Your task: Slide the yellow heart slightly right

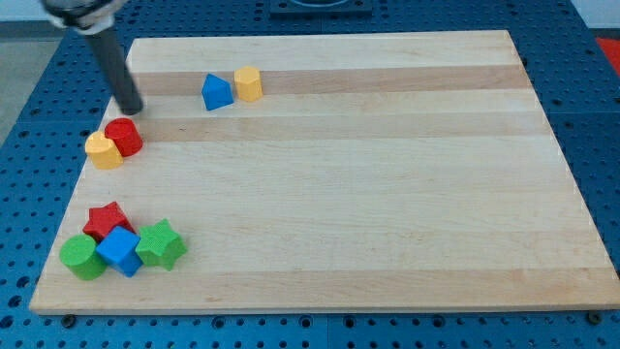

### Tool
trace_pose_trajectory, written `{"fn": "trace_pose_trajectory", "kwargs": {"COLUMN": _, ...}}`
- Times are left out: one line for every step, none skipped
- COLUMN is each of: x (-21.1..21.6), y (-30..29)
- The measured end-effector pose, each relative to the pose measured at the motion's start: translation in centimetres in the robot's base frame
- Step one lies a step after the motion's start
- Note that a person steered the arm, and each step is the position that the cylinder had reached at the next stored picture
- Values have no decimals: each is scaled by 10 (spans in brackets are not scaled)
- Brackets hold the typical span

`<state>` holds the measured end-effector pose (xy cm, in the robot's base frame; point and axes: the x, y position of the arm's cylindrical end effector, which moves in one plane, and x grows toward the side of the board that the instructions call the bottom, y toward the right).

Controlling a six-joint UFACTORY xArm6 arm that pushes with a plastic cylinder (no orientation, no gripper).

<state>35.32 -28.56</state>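
The yellow heart (103, 151) lies near the board's left edge, touching a red round block (124, 137) on its upper right. My tip (131, 108) is moving low over the board just above the red round block and up-right of the yellow heart, with a small gap to the red block.
A blue triangular block (216, 92) and a yellow hexagonal block (248, 84) sit together near the view's top. At bottom left a red star (107, 220), a green round block (82, 256), a blue cube (120, 251) and a green star (161, 244) cluster. The wooden board (387, 174) lies on a blue perforated table.
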Motion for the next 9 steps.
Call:
{"fn": "trace_pose_trajectory", "kwargs": {"x": 10, "y": -19}}
{"fn": "trace_pose_trajectory", "kwargs": {"x": 39, "y": -19}}
{"fn": "trace_pose_trajectory", "kwargs": {"x": 82, "y": -12}}
{"fn": "trace_pose_trajectory", "kwargs": {"x": 94, "y": -3}}
{"fn": "trace_pose_trajectory", "kwargs": {"x": 94, "y": 35}}
{"fn": "trace_pose_trajectory", "kwargs": {"x": 95, "y": 67}}
{"fn": "trace_pose_trajectory", "kwargs": {"x": 96, "y": 86}}
{"fn": "trace_pose_trajectory", "kwargs": {"x": 84, "y": 102}}
{"fn": "trace_pose_trajectory", "kwargs": {"x": 90, "y": 129}}
